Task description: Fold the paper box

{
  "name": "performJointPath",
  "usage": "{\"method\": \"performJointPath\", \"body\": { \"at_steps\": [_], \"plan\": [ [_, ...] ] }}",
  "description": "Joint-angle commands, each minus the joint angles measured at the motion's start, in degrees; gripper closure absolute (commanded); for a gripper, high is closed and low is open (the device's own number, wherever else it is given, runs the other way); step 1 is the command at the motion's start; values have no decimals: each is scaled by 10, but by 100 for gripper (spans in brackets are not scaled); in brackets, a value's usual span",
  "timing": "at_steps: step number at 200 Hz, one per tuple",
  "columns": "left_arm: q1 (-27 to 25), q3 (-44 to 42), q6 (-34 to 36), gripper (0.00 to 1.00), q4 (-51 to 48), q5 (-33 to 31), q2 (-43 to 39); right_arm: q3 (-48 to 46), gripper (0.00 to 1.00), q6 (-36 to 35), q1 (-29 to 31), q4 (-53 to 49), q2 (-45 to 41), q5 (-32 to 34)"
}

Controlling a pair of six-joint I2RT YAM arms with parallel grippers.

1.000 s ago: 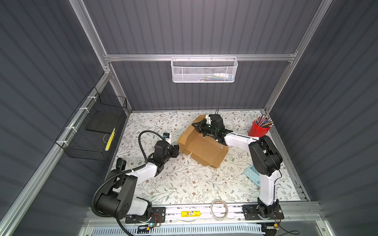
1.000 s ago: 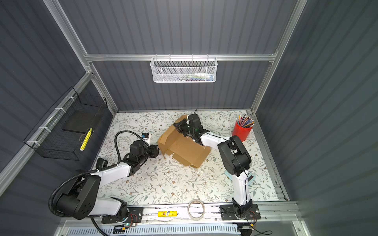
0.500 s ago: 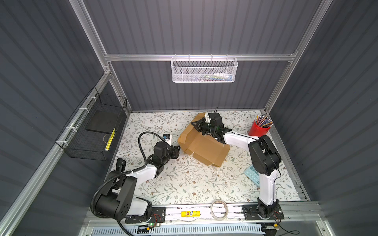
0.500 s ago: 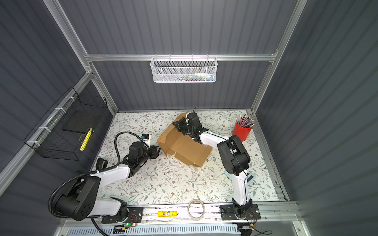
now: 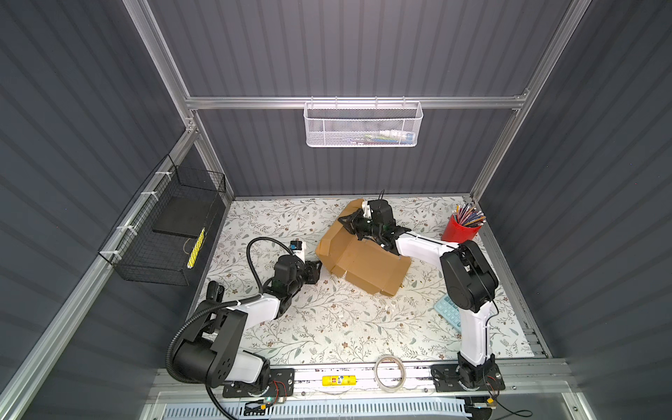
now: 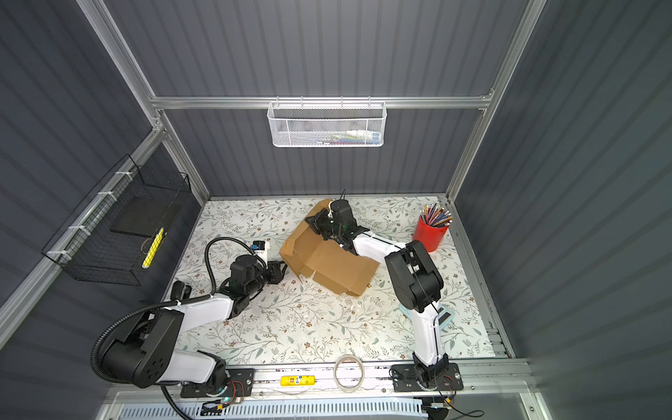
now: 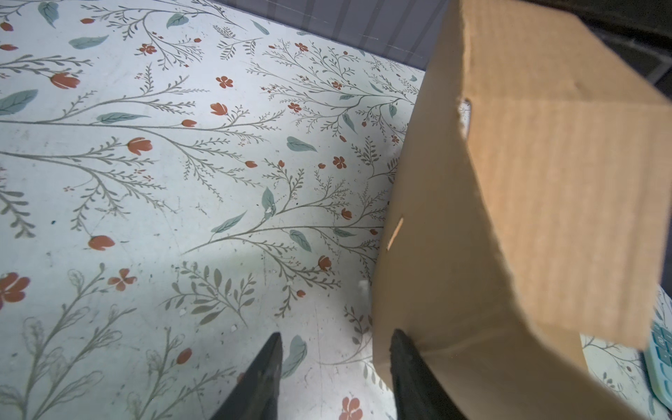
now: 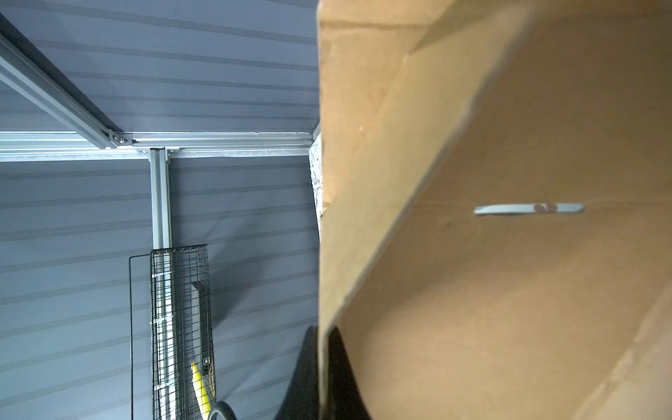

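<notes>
Paper box (image 5: 367, 263) is pinched by right gripper (image 8: 322, 329); left gripper (image 7: 336, 332), jaws apart, is brought closer, touching its left corner.

Walls (image 5: 363, 47): dark grey ribbed panels are enclosing three sides.
Frame (image 5: 254, 103): silver bars are edging them.
Desk (image 5: 327, 327): a pale floral sheet is covering it.
</notes>
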Motion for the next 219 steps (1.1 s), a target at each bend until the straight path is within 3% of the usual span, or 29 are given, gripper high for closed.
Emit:
{"method": "performJointPath", "body": {
  "at_steps": [1, 103, 219],
  "plan": [
    [-16, -12, -19, 51, 24, 1, -22, 24, 100, -8, 9, -1, 16, 7],
    [-31, -30, -30, 50, 20, 1, -57, 45, 100, -11, 10, -9, 24, 5],
    [-31, -12, 25, 47, -37, -80, -45, 42, 100, -29, 9, 11, 23, -26]
  ]
}}
